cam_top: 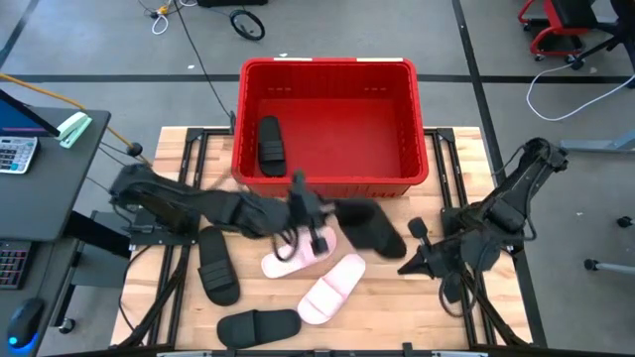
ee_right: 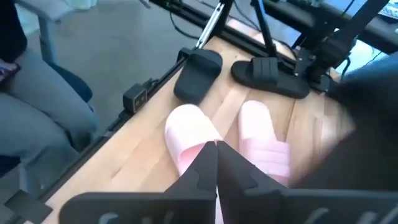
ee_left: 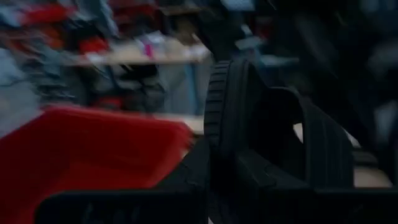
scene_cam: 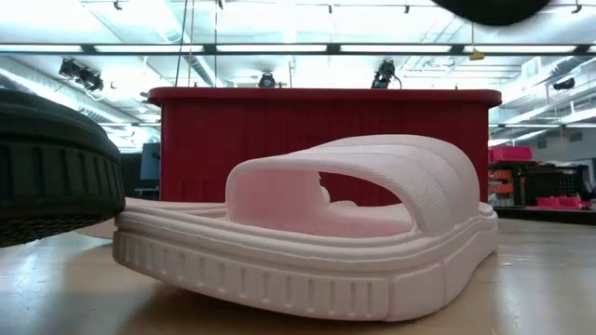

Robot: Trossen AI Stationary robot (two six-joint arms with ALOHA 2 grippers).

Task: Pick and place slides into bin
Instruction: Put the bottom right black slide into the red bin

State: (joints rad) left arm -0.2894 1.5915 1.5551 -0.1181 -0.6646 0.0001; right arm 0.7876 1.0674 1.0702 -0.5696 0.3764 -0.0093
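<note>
My left gripper (cam_top: 332, 216) is shut on a black slide (cam_top: 372, 226), raised above the table just in front of the red bin (cam_top: 327, 69). In the left wrist view that slide (ee_left: 267, 137) stands on edge ahead of the fingers, with the bin (ee_left: 93, 155) beside it. One black slide (cam_top: 268, 144) lies on the bin's floor at its left wall. Two pale pink slides (cam_top: 298, 260) (cam_top: 332, 288) and two black slides (cam_top: 218, 266) (cam_top: 258, 325) lie on the table. My right gripper (cam_top: 405, 268) is shut and empty, raised over the table's right part. My left gripper holds the black slide by the end nearest the arm (cam_top: 342, 213), coming at it about level from the table's left. The slide is lifted clear and turned on edge, its ribbed sole rim (ee_left: 217, 106) to one side and its strap (ee_left: 323, 149) to the other. The contact itself is lost in the dark.
Black frame rails (cam_top: 189, 169) run along both sides of the wooden table (cam_top: 496, 327). A desk with a calculator (cam_top: 15, 154) stands at the left. In the right wrist view a seated person's legs (ee_right: 43, 118) show beyond the table's edge.
</note>
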